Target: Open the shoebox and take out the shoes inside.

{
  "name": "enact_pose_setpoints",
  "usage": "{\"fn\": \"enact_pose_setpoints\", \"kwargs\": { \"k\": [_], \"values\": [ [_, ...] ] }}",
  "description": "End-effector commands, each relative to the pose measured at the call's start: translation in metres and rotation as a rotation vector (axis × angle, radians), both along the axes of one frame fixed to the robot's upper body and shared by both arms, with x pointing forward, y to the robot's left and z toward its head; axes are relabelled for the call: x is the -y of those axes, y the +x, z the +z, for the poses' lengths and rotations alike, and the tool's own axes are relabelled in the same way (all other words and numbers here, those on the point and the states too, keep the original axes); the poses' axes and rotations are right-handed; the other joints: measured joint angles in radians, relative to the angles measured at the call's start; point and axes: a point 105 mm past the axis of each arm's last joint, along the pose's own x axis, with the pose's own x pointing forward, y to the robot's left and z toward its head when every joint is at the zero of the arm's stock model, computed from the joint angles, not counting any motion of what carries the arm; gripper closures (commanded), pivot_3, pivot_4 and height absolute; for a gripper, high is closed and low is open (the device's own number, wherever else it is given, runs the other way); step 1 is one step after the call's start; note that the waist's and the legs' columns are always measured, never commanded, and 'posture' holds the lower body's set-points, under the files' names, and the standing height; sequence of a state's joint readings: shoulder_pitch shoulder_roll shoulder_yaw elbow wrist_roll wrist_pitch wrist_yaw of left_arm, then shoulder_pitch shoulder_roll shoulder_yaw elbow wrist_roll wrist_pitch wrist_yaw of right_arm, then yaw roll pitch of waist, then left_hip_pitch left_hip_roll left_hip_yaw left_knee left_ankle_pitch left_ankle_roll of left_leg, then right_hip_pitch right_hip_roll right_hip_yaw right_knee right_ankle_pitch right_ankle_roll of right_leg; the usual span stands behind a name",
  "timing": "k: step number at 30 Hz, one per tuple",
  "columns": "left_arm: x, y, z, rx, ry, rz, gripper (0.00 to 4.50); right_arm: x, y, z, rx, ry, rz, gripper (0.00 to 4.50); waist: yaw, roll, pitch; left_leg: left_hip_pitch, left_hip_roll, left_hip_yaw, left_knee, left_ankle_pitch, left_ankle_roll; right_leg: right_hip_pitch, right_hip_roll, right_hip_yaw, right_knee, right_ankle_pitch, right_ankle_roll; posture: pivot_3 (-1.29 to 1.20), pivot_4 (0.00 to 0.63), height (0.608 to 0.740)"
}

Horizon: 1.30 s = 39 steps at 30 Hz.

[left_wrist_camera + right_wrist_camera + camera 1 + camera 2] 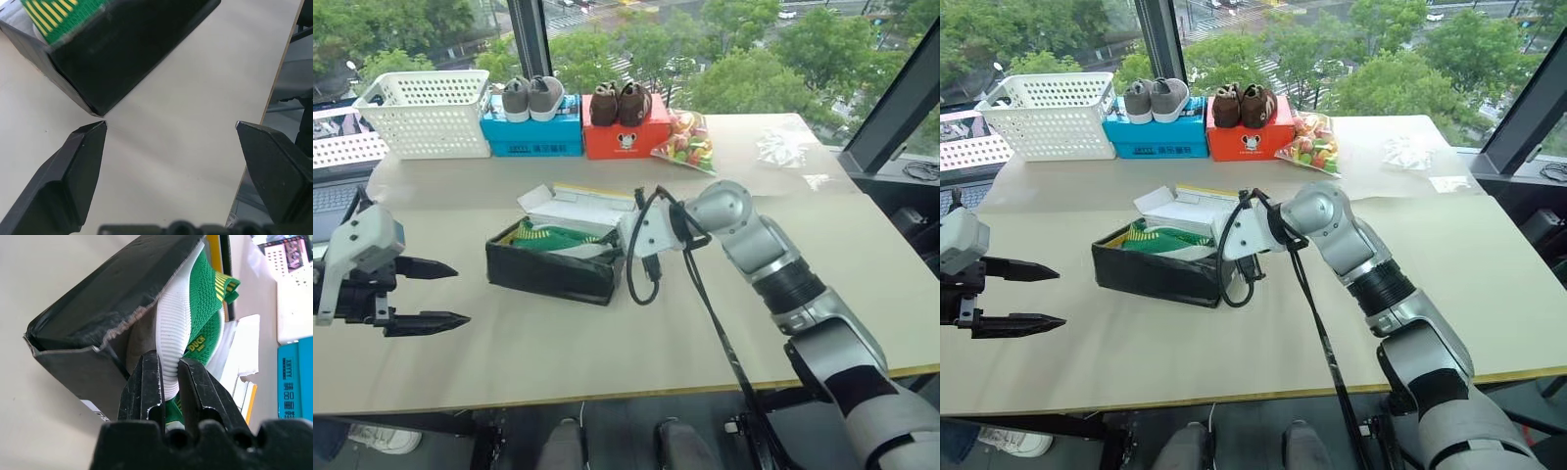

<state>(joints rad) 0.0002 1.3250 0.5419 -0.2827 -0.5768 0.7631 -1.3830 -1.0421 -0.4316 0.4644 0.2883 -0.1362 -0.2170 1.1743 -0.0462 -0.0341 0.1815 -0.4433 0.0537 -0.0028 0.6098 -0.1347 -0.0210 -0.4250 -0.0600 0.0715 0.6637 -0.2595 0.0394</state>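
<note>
Shoebox (553, 262) sits lid-open on the desk (607, 362) just beyond the spread, empty left hand (445, 292), while the right wrist view reveals what the head views hide: the right hand (168, 382) pinching a green shoe's (195, 308) white sole inside it.

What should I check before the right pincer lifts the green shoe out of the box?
1. Right pincer shut on the shoe's white sole: ok.
2. Shoebox open, lid folded back: ok.
3. Shoe clear of the box wall: not ok, still partly inside.
4. Second shoe free of the first: cannot tell.
5. Left pincer open and apart from the box: ok.
6. Bare table in front of the box to set the shoe down: ok.
</note>
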Motion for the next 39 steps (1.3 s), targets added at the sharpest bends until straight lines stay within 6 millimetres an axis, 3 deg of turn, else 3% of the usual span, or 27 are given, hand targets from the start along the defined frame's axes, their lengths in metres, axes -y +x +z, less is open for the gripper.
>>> {"fn": "enact_pose_setpoints", "kwargs": {
  "k": [1,7,9,10,20,22,25,27,28,30,33,35,37,39],
  "values": [
    [0.003,0.001,0.007,0.044,0.009,-0.018,0.0,0.005,0.012,0.007,0.109,0.014,-0.036,4.33,-0.001,0.0,0.0,0.0,0.0,0.0,0.0,0.0,0.0,0.0,0.0,0.0,0.0,0.0,0.0,0.0,0.15,0.74],
    [0.003,0.001,0.007,0.045,0.011,-0.019,0.0,0.009,0.031,0.019,0.145,0.075,-0.131,4.33,0.0,0.0,0.0,0.001,0.0,0.0,0.0,0.0,0.0,0.001,0.0,0.0,0.0,0.0,0.0,0.0,0.15,0.74],
    [0.003,0.002,0.007,0.046,0.012,-0.021,0.0,0.016,0.024,-0.002,0.023,-0.012,-0.138,4.33,0.001,0.0,0.0,0.001,0.0,0.0,0.001,0.0,0.0,0.001,0.0,0.0,0.0,0.0,0.0,0.0,0.15,0.74],
    [0.003,0.002,0.008,0.047,0.012,-0.022,0.0,0.021,0.02,-0.012,0.042,-0.081,-0.109,4.33,0.002,0.0,0.0,0.0,0.0,0.0,0.0,0.0,0.0,0.001,0.0,0.0,0.0,0.0,0.0,0.0,0.15,0.74],
    [0.004,0.005,0.007,0.054,0.013,-0.029,0.0,0.014,0.031,0.021,0.103,0.075,-0.184,4.33,-0.001,0.0,0.0,0.0,0.0,0.0,0.0,0.0,0.0,0.001,0.0,0.0,0.0,0.0,0.0,0.0,0.15,0.74],
    [0.004,0.006,0.007,0.055,0.013,-0.03,0.0,0.008,0.013,0.022,-0.164,0.164,-0.152,4.33,-0.001,0.0,0.0,0.0,0.0,0.0,0.0,0.0,0.0,0.0,0.0,0.0,0.0,0.0,0.0,0.0,0.15,0.74],
    [0.006,0.007,0.008,0.06,-0.004,-0.034,0.0,0.005,0.029,0.046,-0.435,0.424,-0.298,4.33,-0.003,-0.001,0.0,0.0,0.0,0.0,0.0,0.0,0.0,0.001,0.0,0.0,0.001,0.0,0.0,0.0,0.15,0.74],
    [0.006,0.007,0.008,0.058,-0.002,-0.033,0.0,0.011,0.023,0.035,-0.467,0.332,-0.293,4.33,-0.003,-0.001,0.0,0.0,0.0,-0.001,0.0,0.0,0.0,0.001,0.001,0.0,0.001,0.0,0.0,0.0,0.15,0.74],
    [0.006,0.007,0.007,0.057,0.0,-0.032,0.0,0.015,0.024,0.027,-0.394,0.264,-0.303,4.33,0.001,-0.001,0.001,0.0,0.0,-0.001,0.0,0.0,0.0,0.001,0.0,0.0,0.001,0.0,0.0,0.0,0.15,0.74],
    [0.006,0.007,0.007,0.057,0.002,-0.031,0.0,0.013,0.023,0.028,-0.498,0.314,-0.314,4.33,0.006,-0.001,0.001,0.0,0.0,-0.001,0.0,0.0,0.0,0.001,0.0,0.0,0.0,0.0,0.0,0.0,0.15,0.74],
    [0.006,0.008,0.007,0.057,0.005,-0.031,0.0,0.02,0.039,0.023,-0.347,0.284,-0.395,4.33,0.002,-0.001,0.001,0.0,0.0,-0.001,0.0,0.0,0.0,0.0,0.0,0.0,0.0,-0.001,0.0,0.0,0.15,0.74],
    [0.006,0.008,0.007,0.056,0.004,-0.031,0.0,0.017,0.027,0.02,-0.444,0.274,-0.346,4.33,0.001,-0.001,0.001,0.0,0.0,-0.001,0.0,0.0,0.0,0.0,0.0,0.0,0.001,-0.001,0.0,0.0,0.15,0.74],
    [0.005,0.008,0.007,0.055,0.01,-0.031,0.0,0.02,0.033,0.015,-0.318,0.22,-0.367,4.33,0.0,-0.001,0.001,0.0,0.0,-0.001,0.0,0.0,0.0,0.0,0.0,0.0,0.001,-0.001,0.0,0.0,0.15,0.74],
    [0.006,0.008,0.007,0.056,0.006,-0.03,0.0,0.015,0.022,0.022,-0.461,0.284,-0.311,4.33,0.0,-0.001,0.001,0.0,0.0,-0.001,0.0,0.0,0.0,0.0,0.0,0.0,0.0,-0.001,0.0,0.0,0.15,0.74]
  ]
}}
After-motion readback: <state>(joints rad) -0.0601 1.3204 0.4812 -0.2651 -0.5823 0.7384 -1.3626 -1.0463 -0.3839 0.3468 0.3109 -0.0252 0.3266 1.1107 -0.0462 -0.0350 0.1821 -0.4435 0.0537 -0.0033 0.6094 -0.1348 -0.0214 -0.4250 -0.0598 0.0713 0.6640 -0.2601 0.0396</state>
